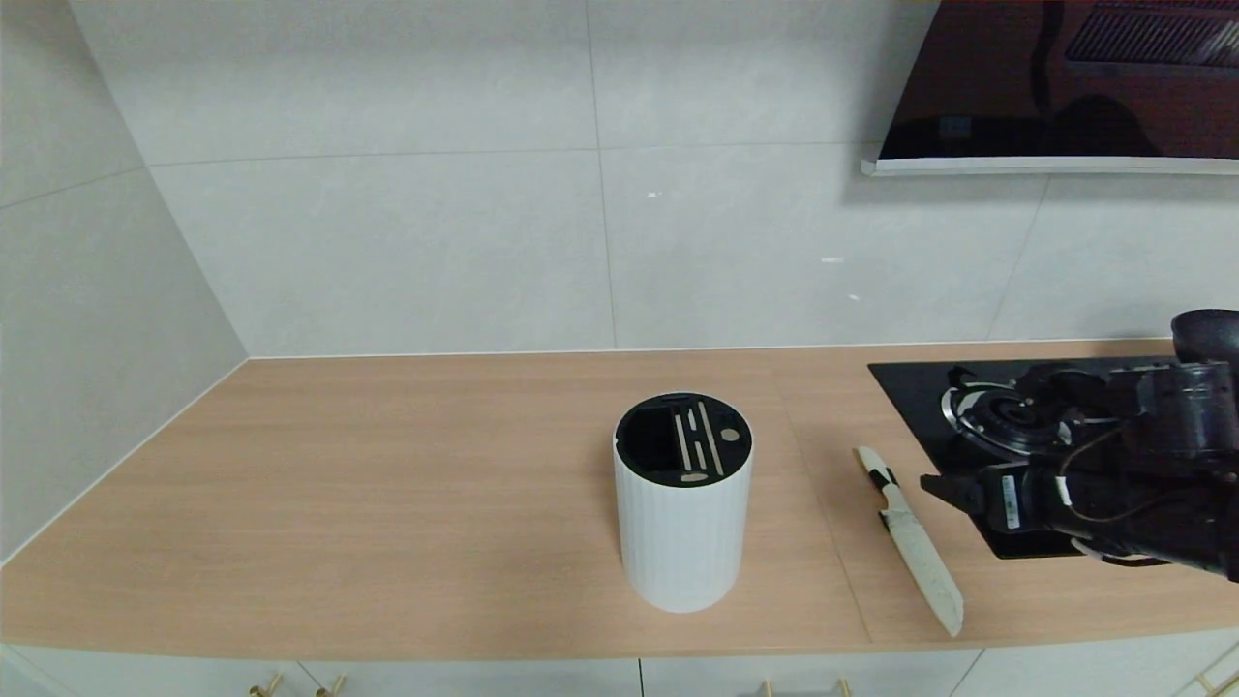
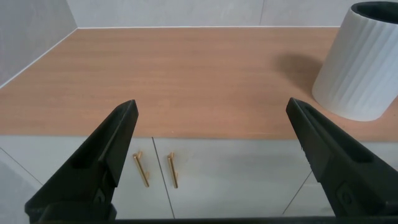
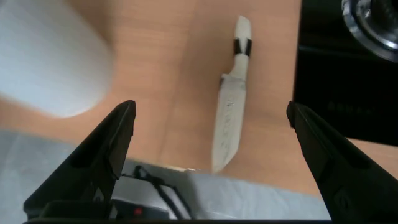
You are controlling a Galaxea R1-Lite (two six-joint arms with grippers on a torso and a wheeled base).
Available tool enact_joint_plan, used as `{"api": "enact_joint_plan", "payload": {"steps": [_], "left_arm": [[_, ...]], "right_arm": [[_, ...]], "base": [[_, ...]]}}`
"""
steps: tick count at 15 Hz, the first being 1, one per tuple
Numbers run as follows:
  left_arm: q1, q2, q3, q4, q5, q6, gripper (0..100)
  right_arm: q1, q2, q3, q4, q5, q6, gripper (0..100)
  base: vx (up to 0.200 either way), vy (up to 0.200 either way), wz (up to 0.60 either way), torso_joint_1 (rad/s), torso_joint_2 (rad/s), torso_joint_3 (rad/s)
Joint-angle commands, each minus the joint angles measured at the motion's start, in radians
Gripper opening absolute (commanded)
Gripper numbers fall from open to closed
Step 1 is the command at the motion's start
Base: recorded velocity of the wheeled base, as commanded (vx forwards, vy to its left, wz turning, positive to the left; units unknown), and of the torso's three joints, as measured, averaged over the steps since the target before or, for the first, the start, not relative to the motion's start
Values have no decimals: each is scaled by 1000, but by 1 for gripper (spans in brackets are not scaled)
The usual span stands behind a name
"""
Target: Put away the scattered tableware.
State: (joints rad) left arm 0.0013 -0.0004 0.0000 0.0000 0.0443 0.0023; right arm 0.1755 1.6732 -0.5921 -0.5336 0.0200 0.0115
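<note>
A white knife with a black band on its handle lies flat on the wooden counter, blade toward the front edge. Left of it stands a white ribbed cylindrical holder with a black slotted top. My right gripper hovers just right of the knife, over the stove's corner. In the right wrist view the knife lies between the open right gripper fingers, well below them, with the holder off to one side. My left gripper is open and holds nothing, out past the counter's front edge, with the holder farther off.
A black gas stove is set into the counter at the right, under a dark range hood. Tiled walls close the back and left. Cabinet doors with gold handles run below the counter's front edge.
</note>
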Motion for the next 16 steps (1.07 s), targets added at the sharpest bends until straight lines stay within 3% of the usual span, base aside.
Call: {"api": "enact_joint_plan", "payload": {"steps": [1, 5, 16], "left_arm": [[0, 0, 0, 2, 0, 1, 100], [0, 0, 0, 0, 0, 4, 100], [0, 0, 0, 0, 0, 2, 100]], "right_arm": [[9, 181, -46, -42, -14, -7, 100], [15, 355, -74, -138, -97, -10, 100], [15, 606, -112, -399, -170, 4, 100]], "base": [[0, 0, 0, 0, 0, 0], [0, 0, 0, 0, 0, 0], [0, 0, 0, 0, 0, 0]]}}
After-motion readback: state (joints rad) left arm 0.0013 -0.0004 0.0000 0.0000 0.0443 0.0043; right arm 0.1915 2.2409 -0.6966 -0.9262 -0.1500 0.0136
